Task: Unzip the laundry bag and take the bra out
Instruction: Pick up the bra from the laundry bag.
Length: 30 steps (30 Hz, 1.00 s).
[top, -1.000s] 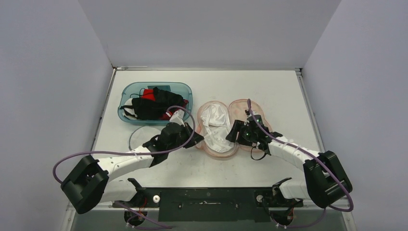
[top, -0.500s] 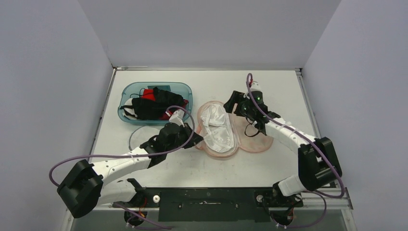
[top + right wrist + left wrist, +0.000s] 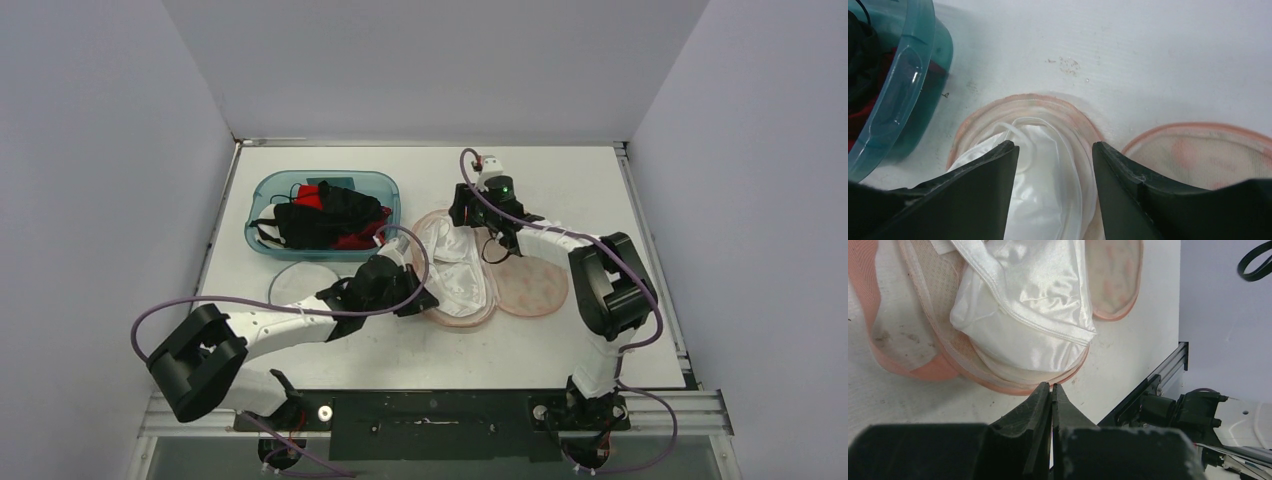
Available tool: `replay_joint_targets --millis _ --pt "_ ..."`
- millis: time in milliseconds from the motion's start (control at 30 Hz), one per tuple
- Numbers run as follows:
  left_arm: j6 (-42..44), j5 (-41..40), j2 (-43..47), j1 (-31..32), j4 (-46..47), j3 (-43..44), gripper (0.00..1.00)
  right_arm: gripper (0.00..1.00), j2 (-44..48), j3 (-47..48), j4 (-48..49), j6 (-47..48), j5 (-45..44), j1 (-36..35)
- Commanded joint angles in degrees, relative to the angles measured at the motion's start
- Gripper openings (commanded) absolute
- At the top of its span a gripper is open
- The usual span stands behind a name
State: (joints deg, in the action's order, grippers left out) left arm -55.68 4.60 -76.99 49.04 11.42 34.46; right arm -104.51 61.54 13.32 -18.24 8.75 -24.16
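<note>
Pale grey walls close in a white tabletop [image 3: 580, 180] on three sides. At its middle lies the laundry bag [image 3: 538, 288], a pink mesh case that is unzipped and spread flat in two round halves side by side. The bra [image 3: 452, 262], white and glossy, sits folded inside the bag's left half, with thin straps curling at its far end. The bag's right half shows only its mesh lining.

The left gripper [image 3: 418, 300] is above the near left rim of the bag. Its jaws are clenched together with their tips in the air above the pink edge. The left wrist view shows no mesh caught between them.

The right gripper [image 3: 462, 215] hangs over the far end of the bag's left half, pointing down at the bra's straps. Its jaws are partly open, one to each side of the straps, grasping nothing.

To the left of the bag and a little farther back stands a teal plastic bin [image 3: 262, 205]. It is heaped with black and red garments [image 3: 325, 215] and sits close to the bag without touching it.
</note>
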Motion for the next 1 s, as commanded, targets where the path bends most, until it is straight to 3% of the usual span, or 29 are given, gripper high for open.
replay_joint_targets --millis 0,233,400,500,733,967 --pt "-0.44 2.45 -2.13 -0.20 4.41 1.13 0.01 0.55 -2.05 4.91 1.47 5.99 0.93 -0.48" --pt "-0.13 4.52 -6.03 -0.47 4.41 2.46 0.01 0.51 -4.23 6.38 -1.44 5.89 0.14 -0.81" --pt "0.36 3.79 -6.29 -0.60 4.52 2.13 0.01 0.72 5.25 -0.62 0.17 -2.62 -4.30 -0.54" --pt "0.48 3.41 -6.77 -0.58 5.29 1.65 0.01 0.76 11.68 -5.07 -1.50 -7.63 -4.53 -0.45" --pt "0.41 1.41 -9.58 -0.91 7.32 -0.38 0.00 0.73 16.87 -12.01 -6.29 -12.79 0.45 -0.45" --pt "0.44 0.01 -12.48 -1.08 7.93 -1.24 0.00 0.68 14.68 -12.67 -8.00 -13.48 2.46 -1.66"
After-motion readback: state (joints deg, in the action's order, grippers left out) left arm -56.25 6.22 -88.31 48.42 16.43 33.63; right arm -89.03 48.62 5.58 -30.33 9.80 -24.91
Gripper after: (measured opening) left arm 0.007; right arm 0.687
